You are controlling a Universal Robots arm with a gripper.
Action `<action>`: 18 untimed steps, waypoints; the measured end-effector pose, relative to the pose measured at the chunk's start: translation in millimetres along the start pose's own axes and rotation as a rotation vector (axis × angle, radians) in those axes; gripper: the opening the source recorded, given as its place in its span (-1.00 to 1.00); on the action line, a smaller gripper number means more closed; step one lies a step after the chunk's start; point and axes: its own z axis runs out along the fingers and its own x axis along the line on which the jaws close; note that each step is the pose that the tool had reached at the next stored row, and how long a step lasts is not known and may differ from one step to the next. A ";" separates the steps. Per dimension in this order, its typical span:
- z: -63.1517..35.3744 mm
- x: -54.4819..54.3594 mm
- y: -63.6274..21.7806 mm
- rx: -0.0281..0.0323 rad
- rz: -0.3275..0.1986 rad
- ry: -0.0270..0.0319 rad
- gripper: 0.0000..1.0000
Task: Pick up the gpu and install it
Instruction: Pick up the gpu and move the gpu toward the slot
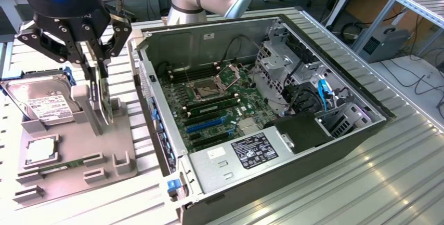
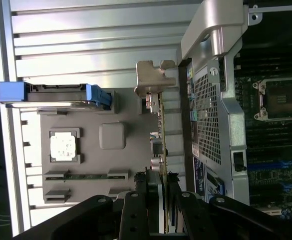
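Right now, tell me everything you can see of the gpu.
The gpu stands on edge, a thin dark card with a silvery metal end bracket. The fingers grip its two faces. It is over the grey parts tray, beside the open computer case. Whether it touches the tray I cannot tell.

light: bright | glare: aluminium table (image 1: 90, 212) washed white | shadow: computer case (image 1: 291, 188) outer side dark
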 end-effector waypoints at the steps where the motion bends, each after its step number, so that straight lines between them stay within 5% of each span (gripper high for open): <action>1: -0.4 0.0 0.0 0.0000 0.000 0.0000 -0.45; 18: -4.4 -0.1 0.2 -0.0001 0.000 0.0000 -0.45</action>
